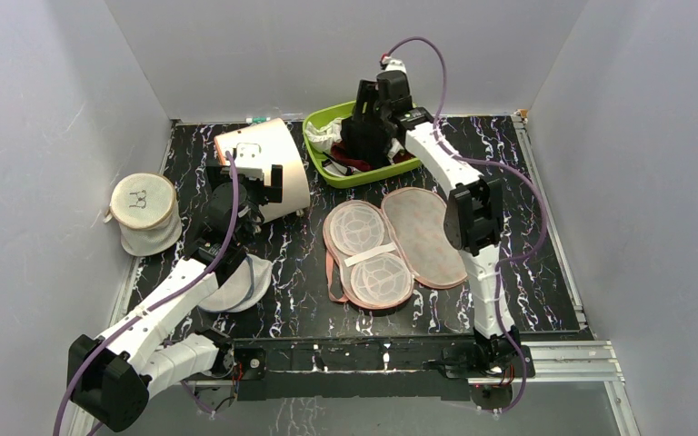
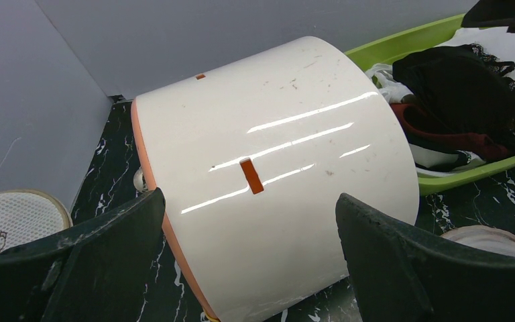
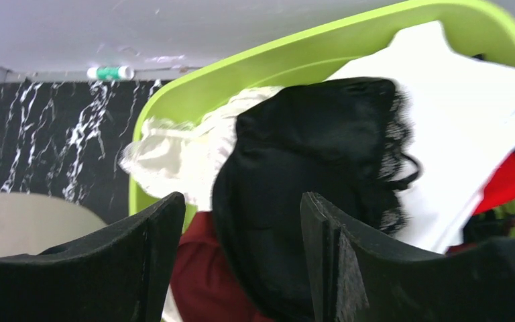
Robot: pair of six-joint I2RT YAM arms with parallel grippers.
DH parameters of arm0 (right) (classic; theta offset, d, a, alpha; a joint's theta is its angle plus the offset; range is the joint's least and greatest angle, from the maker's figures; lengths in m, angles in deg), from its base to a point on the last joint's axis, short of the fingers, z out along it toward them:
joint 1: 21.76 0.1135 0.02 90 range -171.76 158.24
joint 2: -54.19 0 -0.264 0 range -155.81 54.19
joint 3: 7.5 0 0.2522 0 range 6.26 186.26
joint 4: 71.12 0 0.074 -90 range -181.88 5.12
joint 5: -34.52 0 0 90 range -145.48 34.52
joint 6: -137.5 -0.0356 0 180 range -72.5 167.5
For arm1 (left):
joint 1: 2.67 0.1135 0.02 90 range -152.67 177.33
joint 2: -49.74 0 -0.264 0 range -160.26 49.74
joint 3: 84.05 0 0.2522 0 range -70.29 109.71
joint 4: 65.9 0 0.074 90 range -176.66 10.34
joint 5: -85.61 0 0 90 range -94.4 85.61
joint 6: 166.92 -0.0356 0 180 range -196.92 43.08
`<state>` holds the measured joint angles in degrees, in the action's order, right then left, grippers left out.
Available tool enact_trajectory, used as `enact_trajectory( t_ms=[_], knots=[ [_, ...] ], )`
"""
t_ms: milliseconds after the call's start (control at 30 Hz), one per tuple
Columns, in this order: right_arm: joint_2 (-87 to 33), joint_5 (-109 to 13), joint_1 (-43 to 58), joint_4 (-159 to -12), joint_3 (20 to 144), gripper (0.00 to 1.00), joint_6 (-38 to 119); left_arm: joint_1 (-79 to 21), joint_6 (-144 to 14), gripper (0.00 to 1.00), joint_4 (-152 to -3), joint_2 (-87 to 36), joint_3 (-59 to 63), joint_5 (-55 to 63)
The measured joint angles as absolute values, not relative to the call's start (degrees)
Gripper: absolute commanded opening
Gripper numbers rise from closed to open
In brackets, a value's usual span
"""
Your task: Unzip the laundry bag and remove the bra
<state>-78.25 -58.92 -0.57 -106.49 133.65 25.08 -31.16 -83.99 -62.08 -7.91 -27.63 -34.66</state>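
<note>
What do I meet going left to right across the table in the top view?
White mesh cylinder bag, white tub on its side, opened laundry bag. Round mesh pouch and green tray overlap these, so left out.

Lime tray at back w/ white cloths + dark red garment in it. White drum, orange rim, on its side left of tray. Mesh cyl bag far left. Mesh disc pouch near-left on black marble table.

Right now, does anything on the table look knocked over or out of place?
Yes: the white tub lies tipped on its side at the back left. The laundry bag lies splayed open and empty mid-table; the bra sits in the green tray among other clothes.
</note>
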Motion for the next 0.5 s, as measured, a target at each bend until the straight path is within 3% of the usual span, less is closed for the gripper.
enact_trajectory(
  t_ms=[300,433,500],
  knots=[
    [-83.24,-59.07,1.48,-104.43,133.48,0.47,24.95,-31.16,-83.97,0.98,-62.08,-7.91,-27.63,-34.63],
    [-88.02,-58.50,0.98,-105.48,133.19,0.47,24.65,-31.16,-83.94,0.98,-62.08,-7.91,-27.63,-34.63],
    [-89.20,-58.31,0.83,-107.08,132.93,0.52,24.52,-31.16,-83.90,0.98,-62.08,-7.91,-27.63,-34.61]
  ],
)
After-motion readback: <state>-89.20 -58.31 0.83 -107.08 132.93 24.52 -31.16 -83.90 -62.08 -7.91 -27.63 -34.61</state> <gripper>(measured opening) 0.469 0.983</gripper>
